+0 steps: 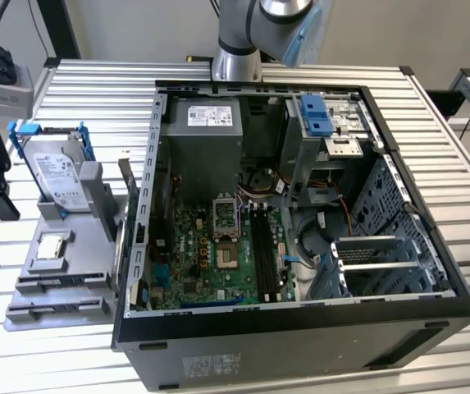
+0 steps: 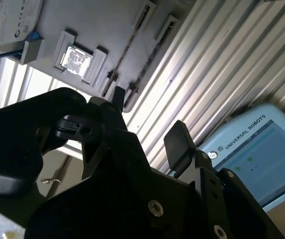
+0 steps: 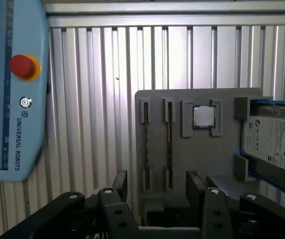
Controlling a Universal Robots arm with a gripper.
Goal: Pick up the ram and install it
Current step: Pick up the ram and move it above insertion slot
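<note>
Slatted metal table point(image 3: 92, 99) under everything, with a grey holder point(image 3: 202, 159) lying on it. The claw point(image 3: 157, 186) hangs over the holder's near edge, jaws spread apart and nothing between them. The ram point(image 3: 168, 144) looks to be the thin dark strip standing on edge in a narrow slot of the holder, just ahead of the claw and in line with the gap between the fingers point(image 3: 194, 184), not touched. A second like strip point(image 3: 145, 144) stands in the neighbouring slot, also within the finger spread; from edge-on I cannot tell the two apart. Past the slots, ahead and to one side of the claw, a square silver chip point(image 3: 204, 116) sits in its own recess. Farther to that side is a silver hard drive point(image 3: 274, 142) in a blue bracket. On the claw's other side, off the holder, is a pale blue pendant point(image 3: 8, 99) with a red button point(image 3: 23, 66). In the exterior view the open computer case point(image 1: 300, 345) with its green motherboard point(image 1: 193, 254) lies well apart from the claw, beyond the holder.
</note>
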